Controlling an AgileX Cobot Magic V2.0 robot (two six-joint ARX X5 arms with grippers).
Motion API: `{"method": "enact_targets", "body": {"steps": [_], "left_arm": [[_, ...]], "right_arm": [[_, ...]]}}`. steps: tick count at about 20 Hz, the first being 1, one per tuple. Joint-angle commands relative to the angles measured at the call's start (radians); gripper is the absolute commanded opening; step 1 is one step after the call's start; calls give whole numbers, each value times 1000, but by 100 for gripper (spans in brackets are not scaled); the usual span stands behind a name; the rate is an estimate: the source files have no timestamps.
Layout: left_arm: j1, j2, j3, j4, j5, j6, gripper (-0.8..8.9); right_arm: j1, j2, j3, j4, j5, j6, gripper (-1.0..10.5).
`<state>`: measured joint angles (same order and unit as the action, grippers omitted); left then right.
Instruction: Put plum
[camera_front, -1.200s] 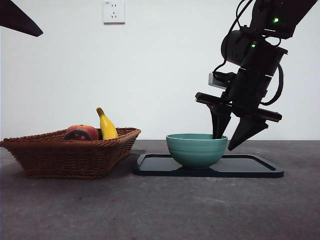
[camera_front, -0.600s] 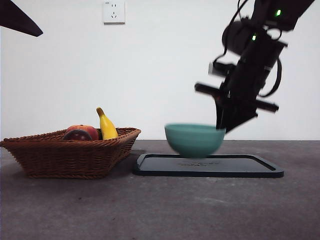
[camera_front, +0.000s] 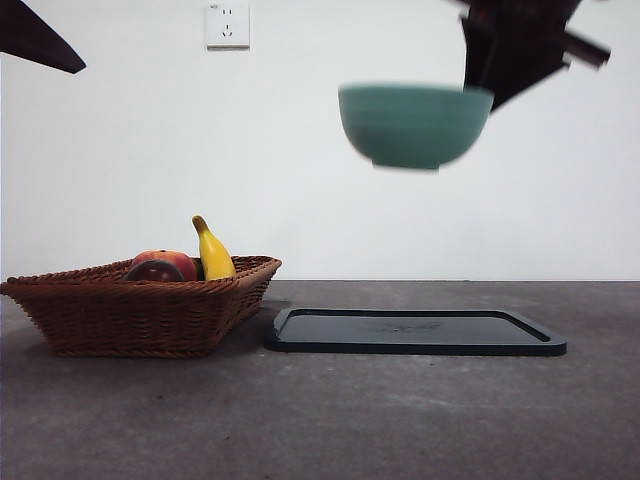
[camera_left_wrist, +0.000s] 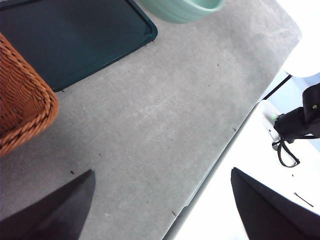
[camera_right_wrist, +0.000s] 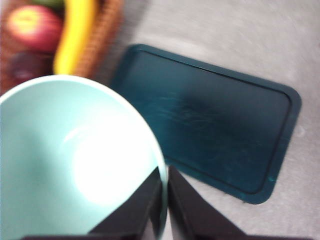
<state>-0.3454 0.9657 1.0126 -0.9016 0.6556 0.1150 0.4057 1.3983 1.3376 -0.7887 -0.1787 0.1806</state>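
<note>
The plum (camera_front: 155, 271) is dark maroon and lies in the wicker basket (camera_front: 140, 312) at the left, in front of a red-orange fruit (camera_front: 172, 262) and beside a banana (camera_front: 214, 254). In the right wrist view the plum (camera_right_wrist: 22, 65) is a dark blur in the basket. My right gripper (camera_front: 484, 90) is shut on the rim of a green bowl (camera_front: 413, 124) and holds it high above the dark tray (camera_front: 415, 331). The bowl (camera_right_wrist: 65, 160) looks empty. My left gripper (camera_left_wrist: 162, 172) is open and empty over bare table.
The tray (camera_right_wrist: 210, 115) lies flat to the right of the basket with nothing on it. The left arm shows as a black tip (camera_front: 35, 40) at the top left. The table's edge (camera_left_wrist: 215, 165) runs near the left gripper. A wall socket (camera_front: 228, 24) is behind.
My right gripper closed on the bowl's rim and lifted the bowl off the tray, high up and slightly right. The fruits and basket have not moved.
</note>
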Motion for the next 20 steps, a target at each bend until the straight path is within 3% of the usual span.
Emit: {"method": "enact_targets", "body": {"steps": [1, 6, 11, 15, 20], "left_arm": [[-5, 7, 23, 4, 5, 17, 433], [-5, 7, 23, 4, 5, 21, 433], [-5, 7, 23, 4, 5, 23, 433], [-5, 7, 23, 3, 5, 23, 433], [-5, 7, 23, 3, 5, 23, 433]], "right_arm": [[38, -40, -21, 1, 13, -13, 11], [135, -99, -181, 44, 50, -10, 11], [219, -99, -351, 195, 51, 37, 11], [234, -92, -452, 302, 63, 79, 11], [235, -39, -503, 332, 75, 81, 11]]}}
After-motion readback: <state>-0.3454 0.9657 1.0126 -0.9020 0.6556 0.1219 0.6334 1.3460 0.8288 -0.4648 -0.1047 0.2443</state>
